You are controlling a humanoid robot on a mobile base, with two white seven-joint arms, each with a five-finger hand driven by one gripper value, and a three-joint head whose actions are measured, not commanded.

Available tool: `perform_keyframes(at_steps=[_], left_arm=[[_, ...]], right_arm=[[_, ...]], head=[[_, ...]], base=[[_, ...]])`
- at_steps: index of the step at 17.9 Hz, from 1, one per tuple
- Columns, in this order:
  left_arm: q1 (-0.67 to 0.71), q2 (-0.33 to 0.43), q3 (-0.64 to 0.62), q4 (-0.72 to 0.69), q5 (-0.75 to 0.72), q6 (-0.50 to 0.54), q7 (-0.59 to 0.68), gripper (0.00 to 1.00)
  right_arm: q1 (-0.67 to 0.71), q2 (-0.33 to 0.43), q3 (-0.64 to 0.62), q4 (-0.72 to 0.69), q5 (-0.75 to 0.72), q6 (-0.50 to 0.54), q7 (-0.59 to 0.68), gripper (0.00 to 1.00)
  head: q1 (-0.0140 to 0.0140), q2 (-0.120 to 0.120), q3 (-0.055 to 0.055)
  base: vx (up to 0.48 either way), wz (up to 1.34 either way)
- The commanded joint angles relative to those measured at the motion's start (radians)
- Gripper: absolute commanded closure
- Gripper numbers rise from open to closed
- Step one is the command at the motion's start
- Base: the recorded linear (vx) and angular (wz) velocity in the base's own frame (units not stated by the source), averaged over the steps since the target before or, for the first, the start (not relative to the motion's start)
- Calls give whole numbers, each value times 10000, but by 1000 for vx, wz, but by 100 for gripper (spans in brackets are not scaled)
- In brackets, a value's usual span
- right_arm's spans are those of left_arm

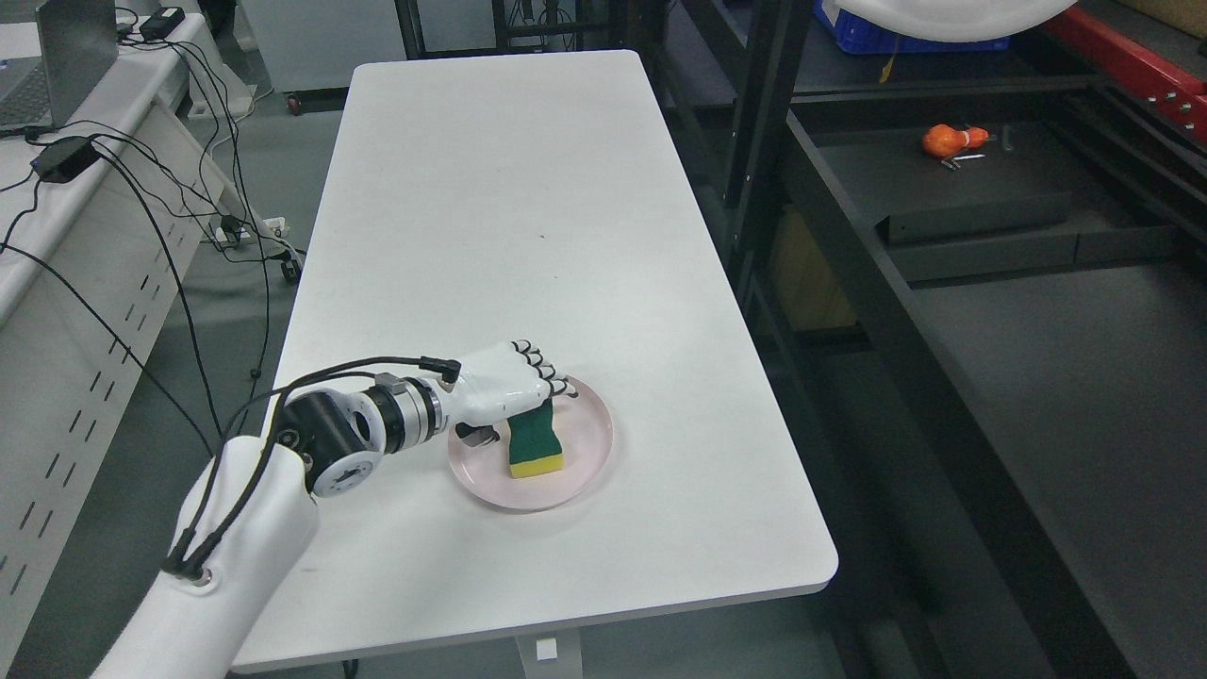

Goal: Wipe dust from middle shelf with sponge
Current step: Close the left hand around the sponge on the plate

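I have the left hand open over the sponge, over the pink plate at the surface's near end. Pickup step, I judge; next I must lift and swing to the shelf right of the plate.

We see a green and yellow sponge on a pale pink plate, a white table, and a white hand with black-tipped fingers.

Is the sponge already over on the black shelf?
No, the sponge is on the pink plate on the white table, under the left hand.
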Motion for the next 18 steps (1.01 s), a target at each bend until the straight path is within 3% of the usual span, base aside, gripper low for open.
perform_keyframes(at_steps=[1, 13, 16, 18], left_arm=[[2, -385, -663, 232, 935, -84, -8, 15], [370, -93, -603, 339, 890, -7, -54, 20], [371, -78, -405, 324, 1104, -38, -69, 37], [401, -63, -206, 324, 1730, -69, -85, 54]], right_arm=[[-14, -175, 0, -175, 0, 723, 8, 0], [1, -175, 0, -175, 0, 723, 8, 0], [1, -175, 0, -175, 0, 723, 8, 0], [1, -175, 0, -175, 0, 723, 8, 0]], head=[[0, 0, 0], [0, 0, 0], [0, 0, 0], [0, 0, 0]], base=[[0, 0], [0, 0], [0, 0], [0, 0]])
